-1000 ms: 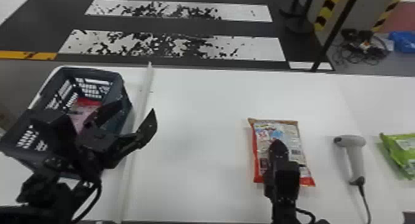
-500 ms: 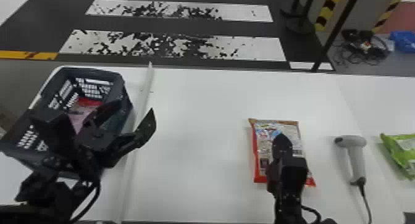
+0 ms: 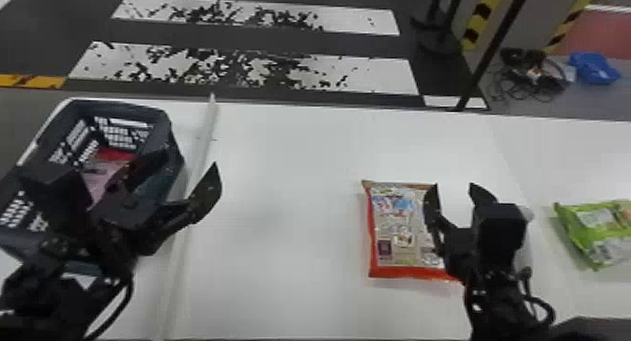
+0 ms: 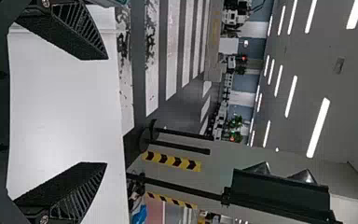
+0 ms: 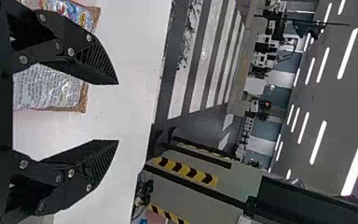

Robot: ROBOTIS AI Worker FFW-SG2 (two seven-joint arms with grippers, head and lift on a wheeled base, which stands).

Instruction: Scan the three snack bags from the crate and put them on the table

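Observation:
My right gripper is open above the right edge of a red-edged snack bag lying on the table, and it covers most of the scanner. In the right wrist view the right gripper has nothing between its fingers, with the snack bag beyond one of them. My left gripper, also open, is over the right side of the dark crate, where a red and pink snack bag lies. The left wrist view shows the left gripper empty. A green snack bag rests at the far right.
A white strip runs front to back on the white table, just right of the crate. Beyond the table's back edge stand a dark pole and a heap of cables on the floor.
The right gripper has moved right from over the bag toward the scanner, and its two fingers now show spread apart in the head view. The left arm has hardly moved.

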